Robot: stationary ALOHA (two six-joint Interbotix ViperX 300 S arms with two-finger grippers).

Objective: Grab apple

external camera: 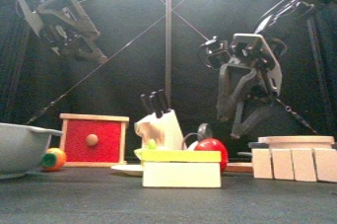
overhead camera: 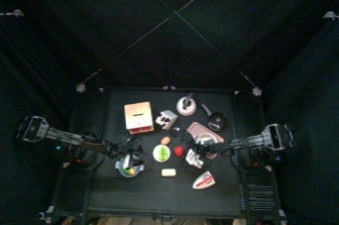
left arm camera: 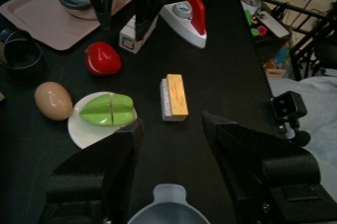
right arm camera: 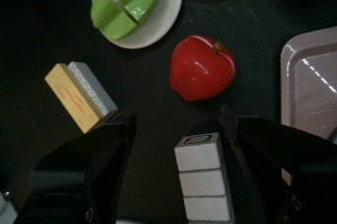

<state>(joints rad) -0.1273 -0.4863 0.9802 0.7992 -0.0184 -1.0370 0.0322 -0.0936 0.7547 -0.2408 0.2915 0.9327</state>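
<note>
The apple is small, round and red. It lies on the black table between a white plate of green slices and a pink tray. It also shows in the top view, the front view and the left wrist view. My right gripper is open and empty, hanging above the table a short way from the apple, over a row of white blocks. My left gripper is open and empty, raised over a grey bowl, farther from the apple.
A yellow sponge, an egg and a red-and-white toy iron lie around the apple. A tan box with a red face and a knife block stand behind.
</note>
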